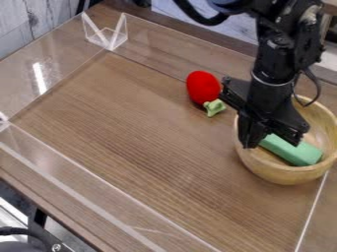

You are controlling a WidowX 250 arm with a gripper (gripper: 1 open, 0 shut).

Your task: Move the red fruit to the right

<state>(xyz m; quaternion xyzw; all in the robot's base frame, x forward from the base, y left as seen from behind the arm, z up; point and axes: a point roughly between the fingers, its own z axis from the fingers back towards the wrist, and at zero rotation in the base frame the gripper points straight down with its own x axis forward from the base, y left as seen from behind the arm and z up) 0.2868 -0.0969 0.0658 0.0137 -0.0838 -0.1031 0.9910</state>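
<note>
The red fruit (202, 86) lies on the wooden table, its pale green stem pointing to the lower right. It is just left of the black gripper (267, 135). The gripper hangs from the top right and points down at the left rim of the wooden bowl (281, 167). Its fingers stand together with nothing between them. A green block (295, 152) lies inside the bowl, right beside the fingertips. A small gap separates the gripper from the fruit.
Clear plastic walls (53, 157) border the table on the left, the front and the right. A clear folded stand (104, 34) sits at the back left. Wooden tabletop (118, 128) stretches across the left and the middle.
</note>
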